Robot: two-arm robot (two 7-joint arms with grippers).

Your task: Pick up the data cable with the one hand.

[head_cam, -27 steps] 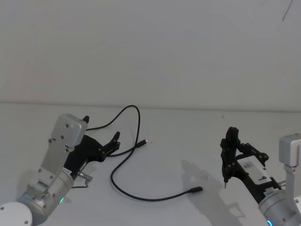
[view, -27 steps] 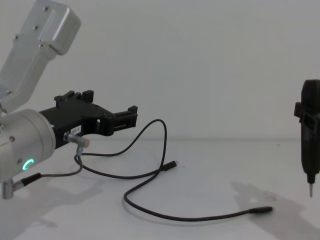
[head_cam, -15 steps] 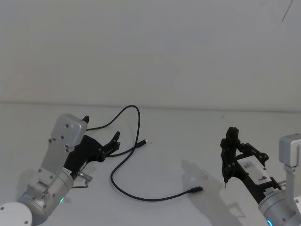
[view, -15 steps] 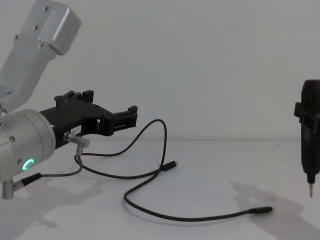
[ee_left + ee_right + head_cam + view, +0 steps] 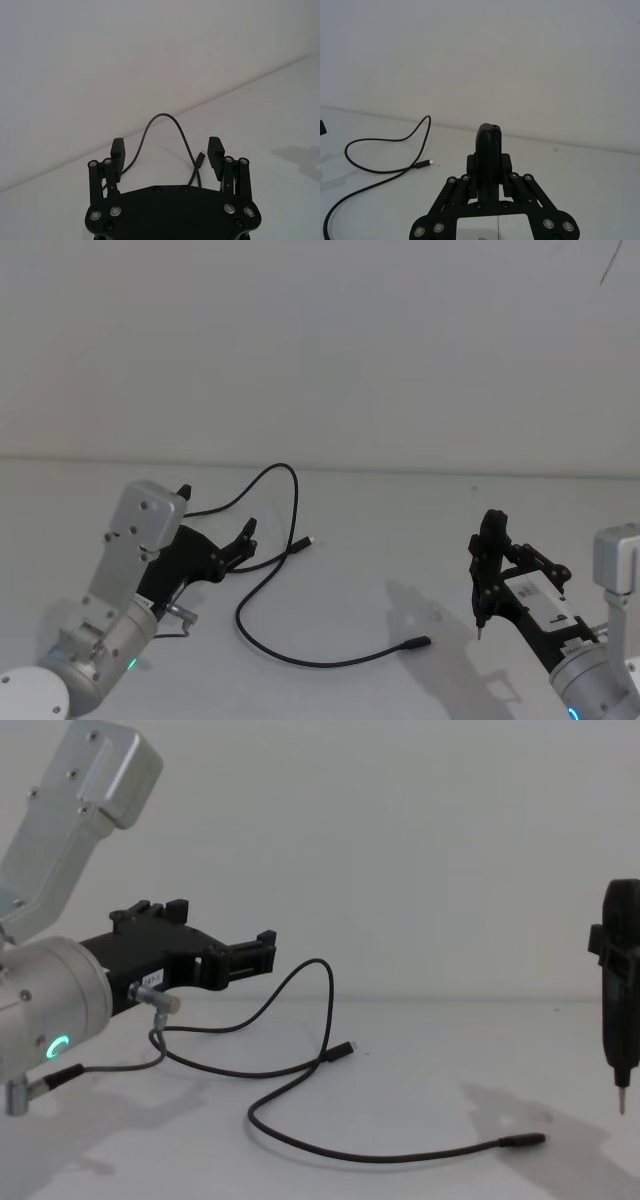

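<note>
Data cable (image 5: 238, 618) lies loose on the table (image 5: 390, 520), ungrasped. Left gripper (image 5: 216, 510), fingers spread, hovers at its 10 o'clock – descent, closing and lift all remain. Right gripper (image 5: 492, 555), at 3 o'clock, is clamped on a pen-like tool (image 5: 481, 602).

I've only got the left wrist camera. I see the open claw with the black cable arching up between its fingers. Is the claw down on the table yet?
Observer: No. The chest camera shows the left claw hanging above the table, higher than the stretch of cable lying flat there.
Operator: Where does the cable's other end go?
Observer: It curls back toward the robot, then runs right and ends in a black plug lying on the table.
Operator: What about the right arm?
Observer: The right claw sits off to the right, shut on a black pen-shaped tool whose tip points down, apart from the cable.
</note>
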